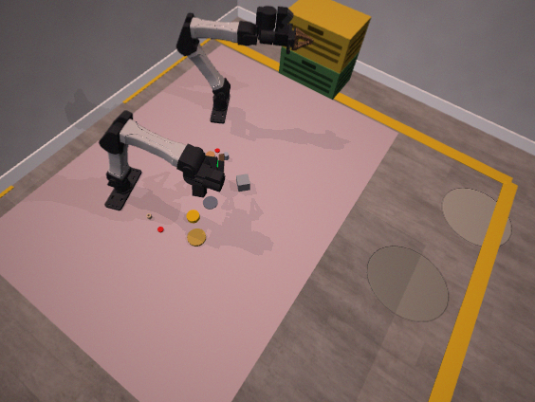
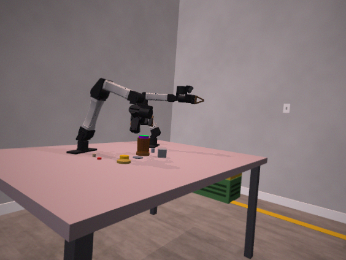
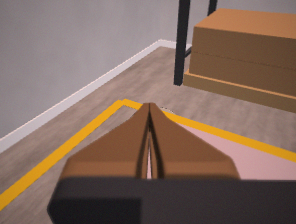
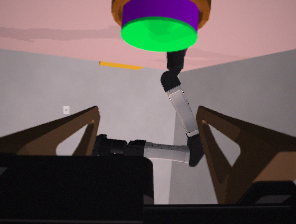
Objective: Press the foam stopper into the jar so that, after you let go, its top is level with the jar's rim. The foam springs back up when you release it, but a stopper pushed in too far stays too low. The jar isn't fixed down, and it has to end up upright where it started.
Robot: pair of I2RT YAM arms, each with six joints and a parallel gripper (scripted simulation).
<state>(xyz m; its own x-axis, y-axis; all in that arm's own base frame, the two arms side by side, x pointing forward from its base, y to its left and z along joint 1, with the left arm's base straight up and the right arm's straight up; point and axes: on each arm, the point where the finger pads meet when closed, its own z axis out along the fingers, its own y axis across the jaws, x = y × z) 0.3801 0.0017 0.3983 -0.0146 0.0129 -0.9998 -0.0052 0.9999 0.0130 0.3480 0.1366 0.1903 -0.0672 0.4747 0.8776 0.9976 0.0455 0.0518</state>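
The brown jar (image 2: 143, 148) (image 4: 204, 12) is observed upright on the pink table (image 1: 119, 294) (image 2: 147, 190) (image 3: 240, 157) (image 4: 60, 17), its cylindrical wall ending in a wider foot at the bottom. The foam stopper (image 1: 217, 164) (image 2: 143, 137) (image 4: 160, 35) is seated in the jar's mouth and projects above the rim; its side is purple, its round top bright green, with soft shading across the face. The level required is therefore not met. In the top view only a green sliver of the stopper is seen, the rest being covered by the right arm. The right gripper (image 1: 209, 176) (image 2: 142, 123) (image 4: 148, 111) is positioned above the jar, its tapered, brown, open-framed fingers spread wide with nothing between them. Contact with the stopper cannot be confirmed. The left gripper (image 1: 311, 42) (image 2: 203, 100) (image 3: 149, 111) is held well apart from the jar, its fingers brought together and empty. Near the jar, a plain grey cube (image 1: 243, 183) (image 2: 162, 153) and a thin blue-grey disc (image 1: 210, 203) (image 2: 137, 157) are noted; a yellow disc (image 1: 193, 216) (image 2: 124, 157) and a broader ochre disc (image 1: 196, 237) (image 2: 123, 161) are laid flat beyond. Past the table, a yellow crate (image 1: 332, 21) with slotted sides is stacked on a green crate (image 1: 308, 73) (image 2: 219, 189); their contents cannot be made out.
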